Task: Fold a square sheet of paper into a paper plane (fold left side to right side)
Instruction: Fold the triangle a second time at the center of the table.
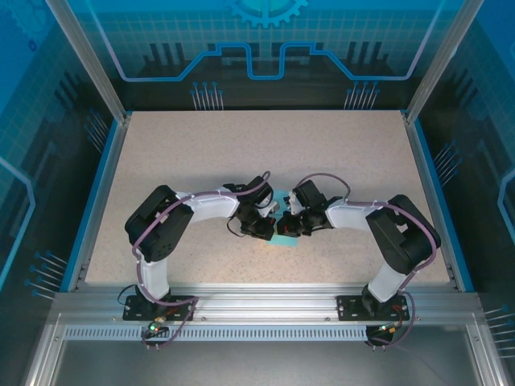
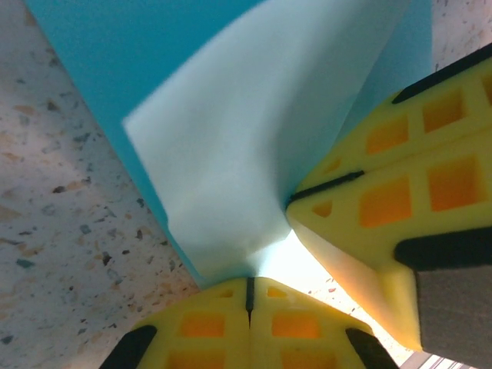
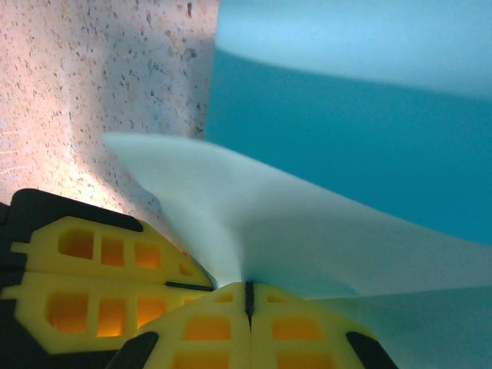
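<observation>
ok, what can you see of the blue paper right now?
The light-blue paper sheet is thin and matte, deeper blue on one face, paler on the other. It lies mid-table on the speckled tabletop, partly folded, a pale flap lifted and curved. The left hand and right hand, both shut, pinch it at neighbouring spots.

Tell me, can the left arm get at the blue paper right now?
Yes, it seems so: the left hand is shut on a raised flap of the blue paper, with the right hand pinching it close beside.

Left arm (image 1: 201, 207) and right arm (image 1: 354, 213) over paper (image 1: 285, 240), tabletop (image 1: 241, 145) free beyond
</observation>
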Robot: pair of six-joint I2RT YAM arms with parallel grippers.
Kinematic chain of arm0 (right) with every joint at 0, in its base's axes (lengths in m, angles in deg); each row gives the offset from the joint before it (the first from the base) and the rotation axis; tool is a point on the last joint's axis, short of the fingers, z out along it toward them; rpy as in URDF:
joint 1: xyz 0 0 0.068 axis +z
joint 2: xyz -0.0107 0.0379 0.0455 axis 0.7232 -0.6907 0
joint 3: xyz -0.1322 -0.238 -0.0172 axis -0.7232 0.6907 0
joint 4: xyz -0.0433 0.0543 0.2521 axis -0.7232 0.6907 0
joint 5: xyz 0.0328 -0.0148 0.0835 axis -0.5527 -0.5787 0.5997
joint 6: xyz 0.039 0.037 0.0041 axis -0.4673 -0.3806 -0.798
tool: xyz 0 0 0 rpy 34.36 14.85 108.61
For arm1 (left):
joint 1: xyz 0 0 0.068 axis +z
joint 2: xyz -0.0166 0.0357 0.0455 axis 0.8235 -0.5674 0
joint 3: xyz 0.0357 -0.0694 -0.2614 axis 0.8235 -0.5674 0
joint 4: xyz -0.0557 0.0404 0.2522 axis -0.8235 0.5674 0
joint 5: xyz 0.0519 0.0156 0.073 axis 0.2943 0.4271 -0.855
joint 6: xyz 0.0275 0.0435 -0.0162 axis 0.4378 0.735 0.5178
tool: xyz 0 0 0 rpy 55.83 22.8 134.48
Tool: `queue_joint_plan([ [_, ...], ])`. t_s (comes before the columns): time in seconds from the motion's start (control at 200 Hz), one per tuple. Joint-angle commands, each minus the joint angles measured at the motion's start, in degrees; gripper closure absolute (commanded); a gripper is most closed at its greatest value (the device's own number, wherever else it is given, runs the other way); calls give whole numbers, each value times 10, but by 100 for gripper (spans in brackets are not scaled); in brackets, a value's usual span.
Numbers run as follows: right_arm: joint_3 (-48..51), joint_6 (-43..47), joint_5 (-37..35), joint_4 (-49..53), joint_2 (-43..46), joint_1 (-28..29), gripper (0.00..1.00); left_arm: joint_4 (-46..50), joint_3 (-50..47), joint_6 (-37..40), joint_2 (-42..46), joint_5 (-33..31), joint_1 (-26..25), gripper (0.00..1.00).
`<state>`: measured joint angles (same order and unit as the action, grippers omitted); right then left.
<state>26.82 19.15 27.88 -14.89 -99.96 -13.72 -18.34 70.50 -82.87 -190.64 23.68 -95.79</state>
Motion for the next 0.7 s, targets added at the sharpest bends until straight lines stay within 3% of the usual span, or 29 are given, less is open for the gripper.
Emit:
queue_joint_plan([
  [0.0, -12, 17, -8, 25, 24, 6, 100, 31, 0, 12, -23, -41, -4, 98],
  [0.695, -37, 25, -20, 36, -23, 6, 100, 39, 7, 14, -27, -47, -10, 98],
])
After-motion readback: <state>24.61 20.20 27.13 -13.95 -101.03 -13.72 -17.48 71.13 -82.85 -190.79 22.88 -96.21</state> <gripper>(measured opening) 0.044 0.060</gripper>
